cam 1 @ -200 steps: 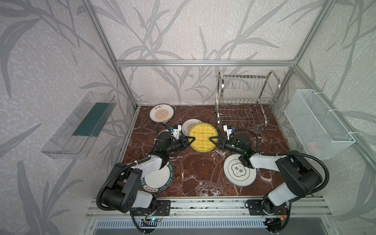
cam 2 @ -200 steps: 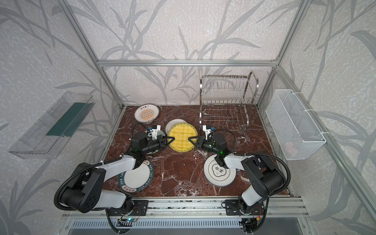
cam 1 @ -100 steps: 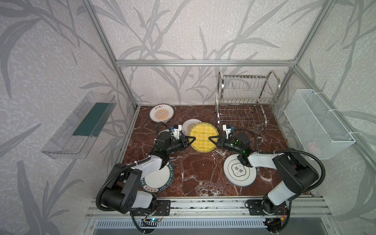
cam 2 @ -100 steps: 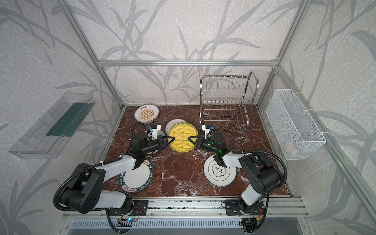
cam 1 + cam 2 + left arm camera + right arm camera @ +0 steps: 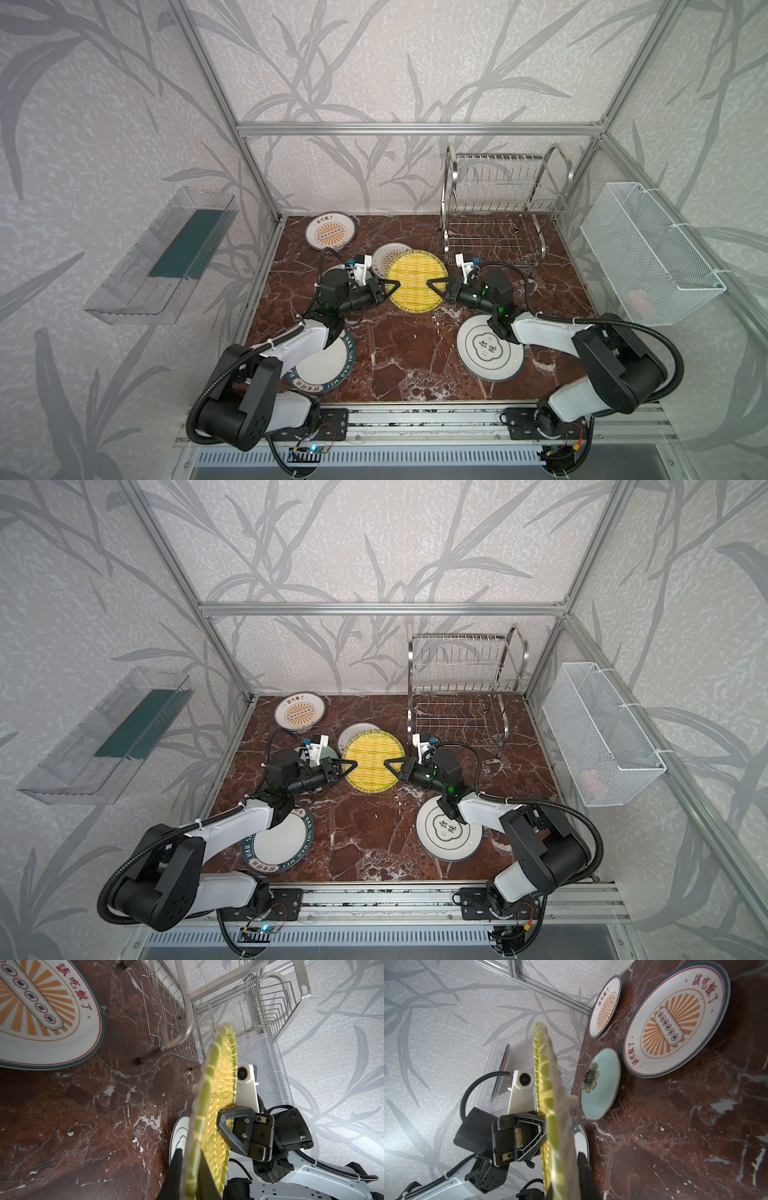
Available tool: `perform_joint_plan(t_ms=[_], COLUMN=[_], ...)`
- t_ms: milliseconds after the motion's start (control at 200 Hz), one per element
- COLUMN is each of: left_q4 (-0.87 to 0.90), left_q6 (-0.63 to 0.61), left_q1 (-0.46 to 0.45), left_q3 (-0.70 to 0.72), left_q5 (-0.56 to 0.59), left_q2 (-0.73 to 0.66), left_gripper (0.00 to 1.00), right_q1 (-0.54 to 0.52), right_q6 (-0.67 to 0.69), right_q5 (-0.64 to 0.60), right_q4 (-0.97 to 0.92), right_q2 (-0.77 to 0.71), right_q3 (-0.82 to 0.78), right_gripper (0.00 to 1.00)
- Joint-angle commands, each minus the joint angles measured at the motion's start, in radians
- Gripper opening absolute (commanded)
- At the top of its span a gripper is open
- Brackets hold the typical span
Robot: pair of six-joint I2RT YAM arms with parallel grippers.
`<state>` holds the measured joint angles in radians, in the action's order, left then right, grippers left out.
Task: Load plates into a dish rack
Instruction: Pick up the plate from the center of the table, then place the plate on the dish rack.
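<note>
**A:** Where is the yellow woven-look plate (image 5: 415,280)?

**B:** Just off the front left corner of the dish rack (image 5: 494,243). It is raised clear of the counter (image 5: 407,357) and lies about level, face up, in both top views.

**A:** What is carrying it?

**B:** Both arms. The left end effector (image 5: 397,284) is pinching the rim on the side away from the rack. The right end effector (image 5: 429,284) is pinching the rim nearest the rack. In the left wrist view a dark finger sits on either side of the rim, and the right one's triangular finger (image 5: 230,1126) lies flat on the woven face.

**A:** And the other plates?

**B:** They all lie flat on the counter.
- The cloud-outline plate (image 5: 489,348) is in front of the rack, on the robot's side.
- One sunburst plate (image 5: 331,230) is well to the rack's left, near the back wall.
- The second sunburst plate (image 5: 384,255) is closer to the rack, and the yellow plate covers part of it in the top views.
- The pale green flower plate (image 5: 600,1084) is left of the rack, beyond the yellow plate.
- The teal-lettered plate (image 5: 328,365) is the farthest from the rack, partly under the left arm.
</note>
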<state>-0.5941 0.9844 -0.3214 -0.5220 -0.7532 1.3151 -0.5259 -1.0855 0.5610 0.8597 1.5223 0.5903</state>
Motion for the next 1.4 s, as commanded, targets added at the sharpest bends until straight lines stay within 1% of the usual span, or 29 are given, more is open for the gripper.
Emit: perform_joint_plan(t_ms=[0,55,105,135,200,275,330,445,530,615,715,800,895,975,1045,1255,1395], left_q4=[0.077,0.102,0.128,0.148,0.190,0.242,0.279,0.336,0.376,0.462,0.579,0.678,0.738,0.784,0.819,0.844,0.834], left_q6=[-0.042,-0.054,-0.065,-0.074,-0.095,-0.124,-0.141,-0.171,-0.198,-0.239,-0.302,-0.354,-0.390,-0.416,-0.439,-0.460,-0.458], left_q1=[-0.004,-0.003,-0.004,-0.004,-0.004,-0.004,-0.004,-0.002,0.002,0.007,0.008,0.008,0.008,0.008,0.007,0.007,0.004], left_q3=[-0.032,-0.037,-0.042,-0.045,-0.052,-0.061,-0.069,-0.079,-0.084,-0.106,-0.143,-0.177,-0.188,-0.197,-0.207,-0.204,-0.195], left_q5=[0.012,0.016,0.020,0.024,0.036,0.048,0.059,0.085,0.118,0.153,0.203,0.287,0.397,0.467,0.505,0.532,0.574], left_q2=[-0.036,-0.043,-0.052,-0.060,-0.077,-0.099,-0.112,-0.146,-0.180,-0.209,-0.229,-0.254,-0.301,-0.336,-0.352,-0.362,-0.384], left_gripper=[0.18,0.23,0.31,0.34,0.41,0.48,0.50,0.52,0.52,0.52,0.52,0.50,0.50,0.50,0.50,0.50,0.49], right_q1=[0.000,-0.001,-0.001,-0.001,-0.001,-0.001,-0.002,0.000,0.003,0.012,0.030,0.054,0.084,0.115,0.149,0.265,0.373], right_q6=[0.045,0.046,0.051,0.055,0.068,0.103,0.132,0.191,0.226,0.249,0.263,0.277,0.301,0.336,0.367,0.439,0.440], right_q5=[0.014,0.017,0.014,0.010,-0.009,-0.029,-0.044,-0.065,-0.057,-0.058,-0.053,-0.054,-0.050,-0.037,-0.026,0.051,0.224], right_q4=[0.061,0.054,0.045,0.038,-0.010,-0.070,-0.107,-0.260,-0.310,-0.363,-0.373,-0.394,-0.429,-0.489,-0.545,-0.684,-0.719], right_q2=[-0.022,-0.023,-0.027,-0.032,-0.050,-0.081,-0.106,-0.169,-0.208,-0.242,-0.270,-0.298,-0.339,-0.377,-0.413,-0.496,-0.495], right_q3=[0.008,0.013,0.011,0.010,0.014,0.015,0.016,0.036,0.043,0.047,0.040,0.042,0.054,0.083,0.116,0.236,0.327], right_gripper=[0.00,0.00,0.00,0.00,0.00,0.00,0.00,0.00,0.00,0.00,0.00,0.00,0.00,0.00,0.00,0.00,0.00])
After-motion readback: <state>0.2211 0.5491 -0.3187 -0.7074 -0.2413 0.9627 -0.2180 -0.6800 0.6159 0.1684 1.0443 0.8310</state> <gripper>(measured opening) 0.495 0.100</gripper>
